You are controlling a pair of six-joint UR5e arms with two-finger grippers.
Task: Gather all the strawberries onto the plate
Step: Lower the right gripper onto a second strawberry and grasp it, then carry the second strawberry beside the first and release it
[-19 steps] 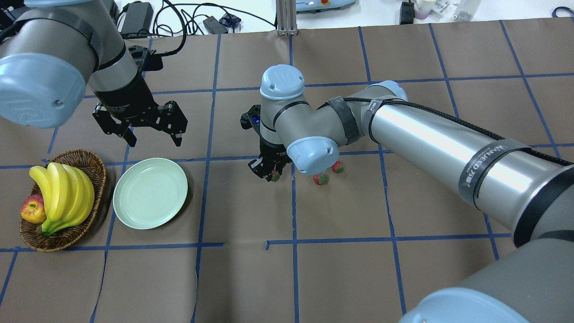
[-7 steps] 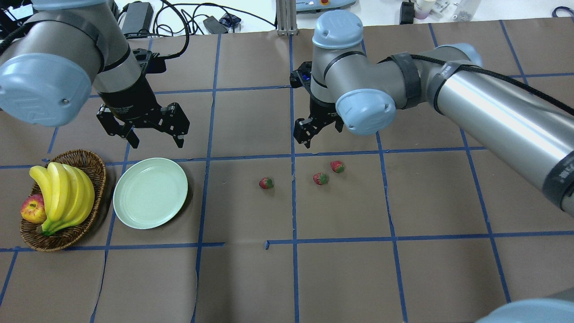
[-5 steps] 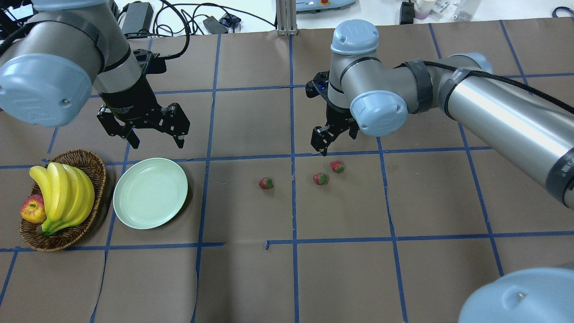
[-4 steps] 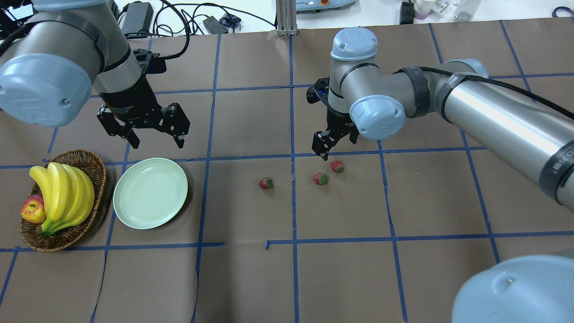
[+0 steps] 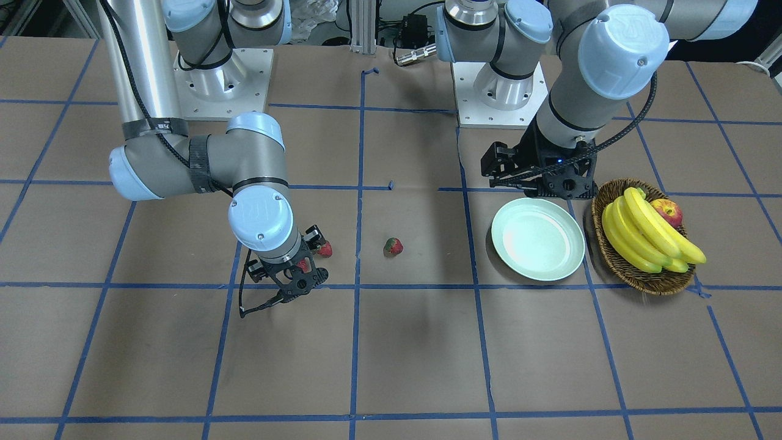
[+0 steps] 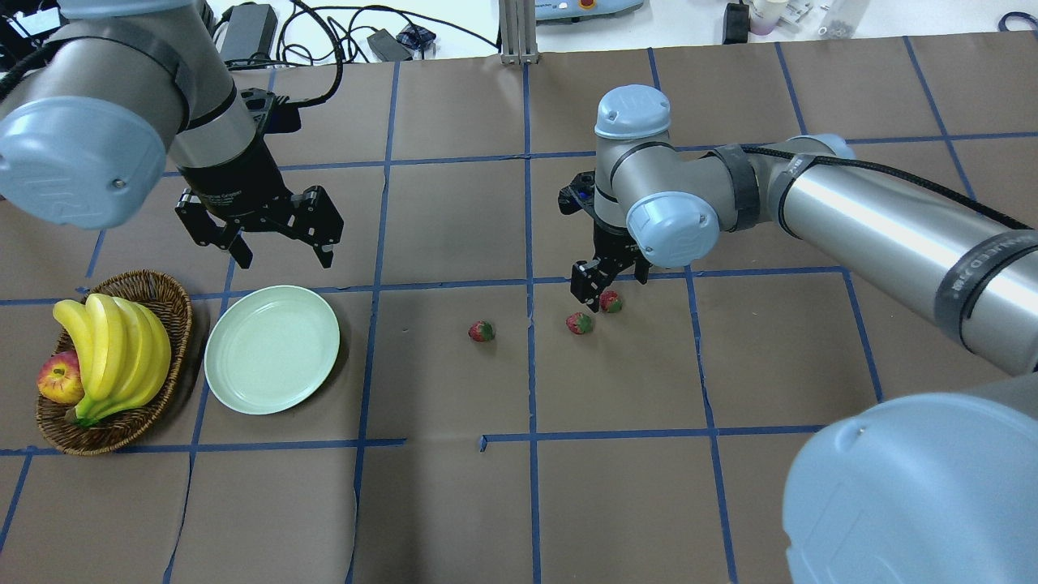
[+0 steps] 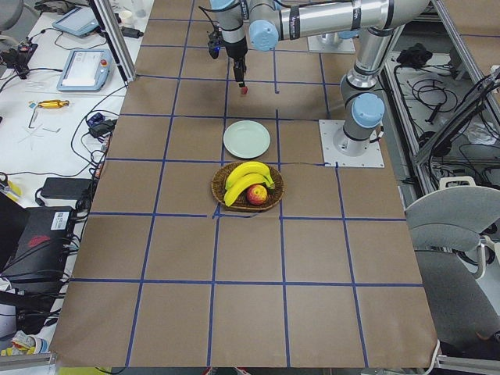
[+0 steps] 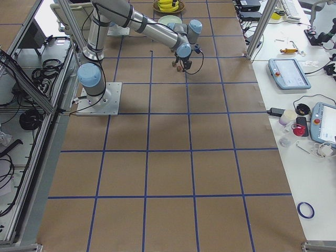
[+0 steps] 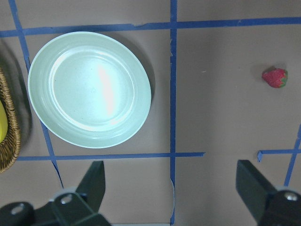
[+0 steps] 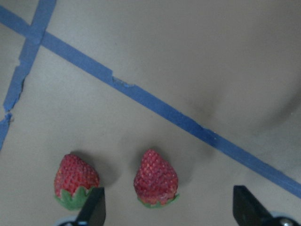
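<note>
My right gripper (image 6: 610, 284): wide, empty | small red green-capped strawberry (image 10: 155, 178): on worktop, lower centre of wrist frame, below me between my jaws, tip up-frame | pale mint-green round plate (image 6: 272, 349): overhead frame left, no berries.

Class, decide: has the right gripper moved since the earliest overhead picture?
Yes. The right gripper went rightward, from the lone strawberry to over the rightmost strawberry.

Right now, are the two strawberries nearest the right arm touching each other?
Apart. The right wrist view shows a plain gap between one strawberry and the other strawberry.
</note>
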